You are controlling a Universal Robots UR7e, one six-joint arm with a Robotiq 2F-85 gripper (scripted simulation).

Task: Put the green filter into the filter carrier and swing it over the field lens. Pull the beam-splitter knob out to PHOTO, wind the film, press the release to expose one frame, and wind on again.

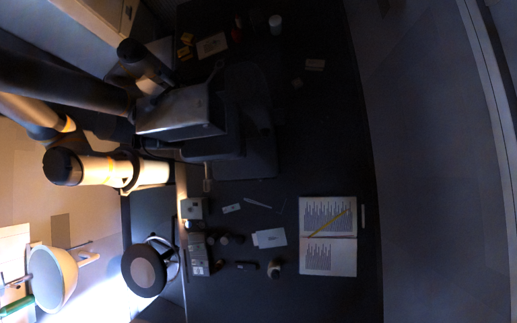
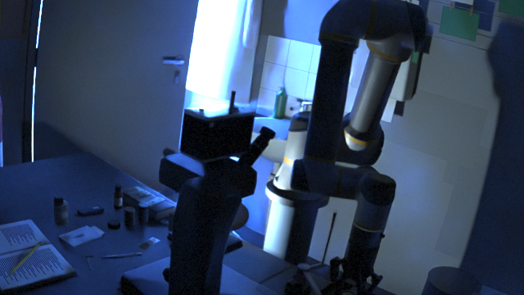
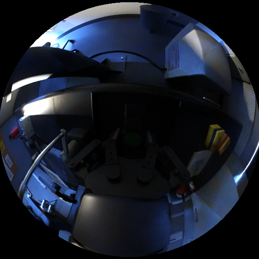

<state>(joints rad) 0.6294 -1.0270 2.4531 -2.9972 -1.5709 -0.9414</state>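
Note:
The green filter (image 3: 132,139), a round dark-rimmed disc with a green centre, sits between my fingers low behind the microscope. The microscope (image 2: 204,196) stands as a dark silhouette on the bench, and its box-shaped camera body (image 1: 179,111) sits on top with a short lever sticking up. From the second side camera my gripper (image 2: 352,280) is at the bottom edge of the picture, beside the back of the microscope base. The filter carrier and the knob are lost in shadow. My gripper (image 3: 132,138) is open, not yet closed on the green filter.
A stack of small slide boxes (image 1: 198,254) lies on the bench with a few vials (image 1: 225,239) beside it. An open notebook (image 1: 328,235) with a yellow pencil lies further out. A grey housing (image 3: 198,58) stands close behind my wrist, and yellow boxes (image 3: 217,139) sit to its right.

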